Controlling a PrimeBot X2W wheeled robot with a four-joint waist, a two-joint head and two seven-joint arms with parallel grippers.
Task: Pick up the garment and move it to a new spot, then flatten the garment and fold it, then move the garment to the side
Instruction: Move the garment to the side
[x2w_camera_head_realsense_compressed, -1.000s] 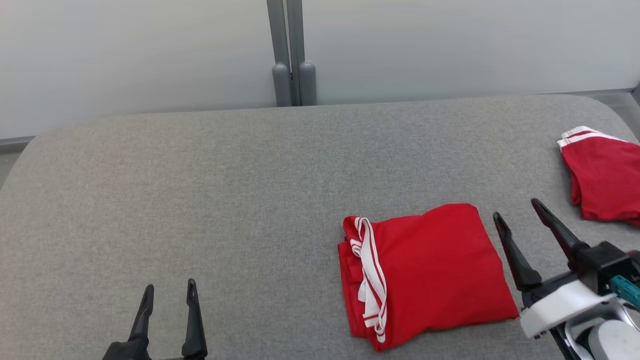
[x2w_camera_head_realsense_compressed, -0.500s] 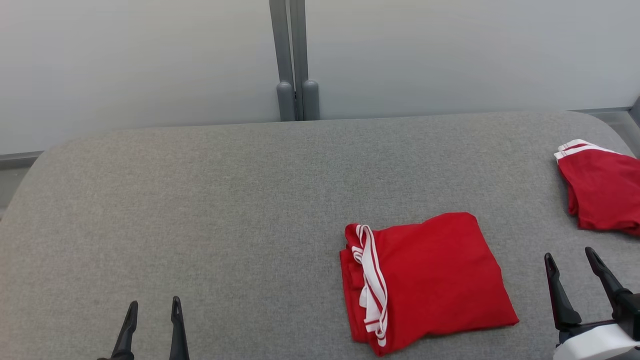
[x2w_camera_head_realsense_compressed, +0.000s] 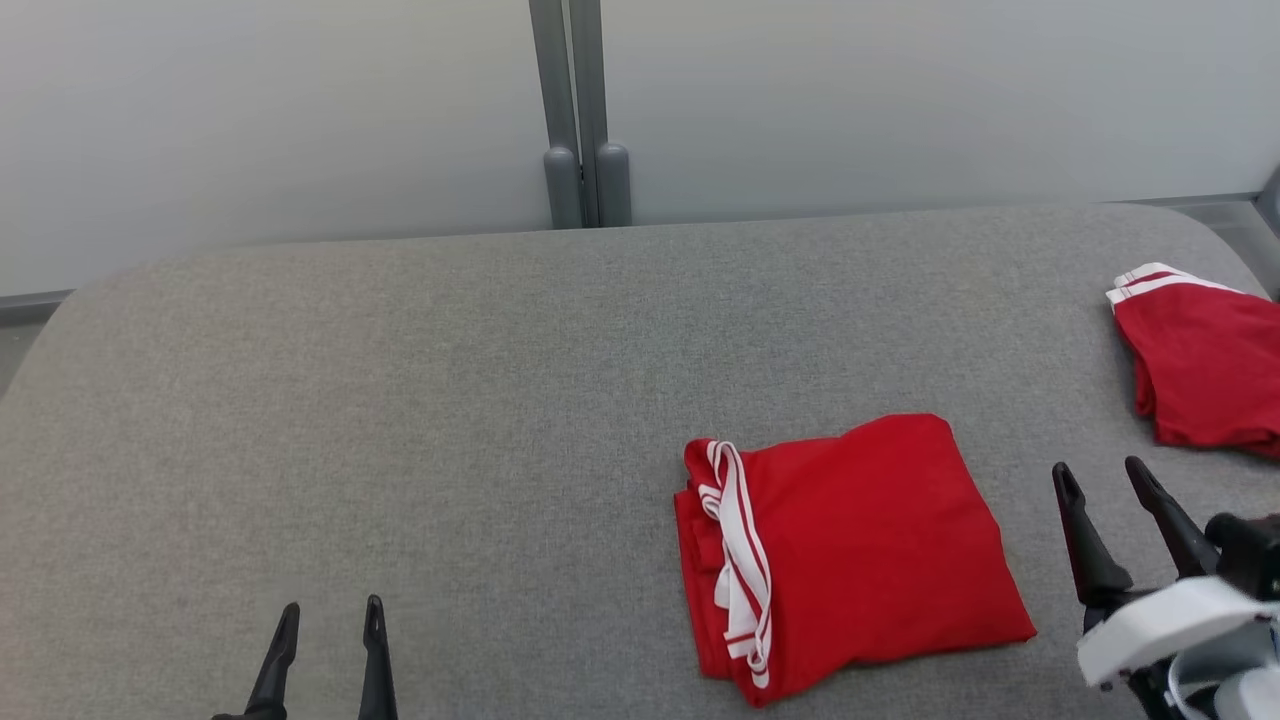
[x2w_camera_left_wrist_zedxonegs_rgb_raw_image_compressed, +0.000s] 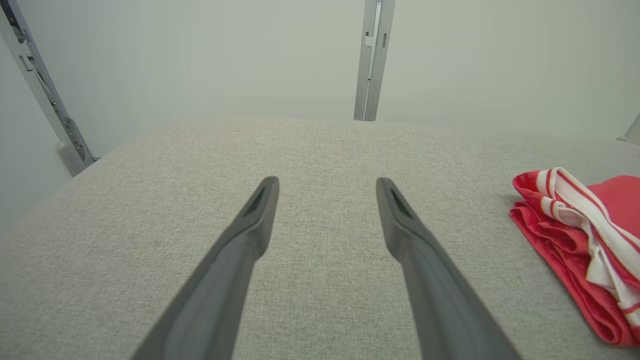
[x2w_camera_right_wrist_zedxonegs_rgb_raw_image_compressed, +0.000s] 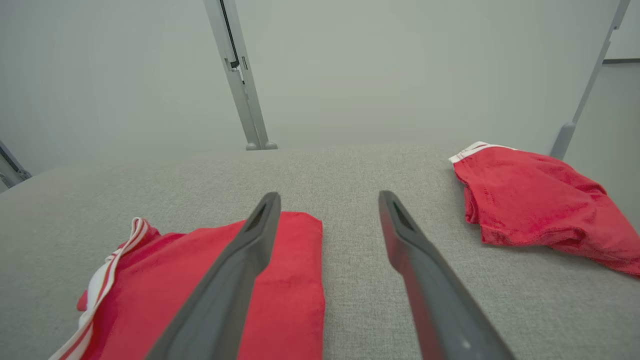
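Note:
The garment (x2w_camera_head_realsense_compressed: 860, 550) is red with white-striped trim and lies folded into a rough square on the grey padded table (x2w_camera_head_realsense_compressed: 400, 400), right of centre. It also appears in the left wrist view as garment (x2w_camera_left_wrist_zedxonegs_rgb_raw_image_compressed: 575, 240) and in the right wrist view as garment (x2w_camera_right_wrist_zedxonegs_rgb_raw_image_compressed: 285, 280). My right gripper (x2w_camera_head_realsense_compressed: 1098, 470) hovers open just right of the fold, with nothing between its fingers; the right gripper (x2w_camera_right_wrist_zedxonegs_rgb_raw_image_compressed: 328, 196) points past the fold's right edge. Far to the left, near the front edge, my left gripper (x2w_camera_head_realsense_compressed: 332, 608) stands open and empty; the left gripper (x2w_camera_left_wrist_zedxonegs_rgb_raw_image_compressed: 327, 182) is over bare cloth.
A second red garment (x2w_camera_head_realsense_compressed: 1200, 370) with white trim lies crumpled at the table's far right edge, seen too as second garment (x2w_camera_right_wrist_zedxonegs_rgb_raw_image_compressed: 535, 200). A grey post (x2w_camera_head_realsense_compressed: 575, 110) rises behind the table against a pale wall. The table's left half is bare fabric.
My right gripper has drawn back from the fold's right edge toward the lower right. The head camera shifted a little. The folded garment and left gripper have kept their places.

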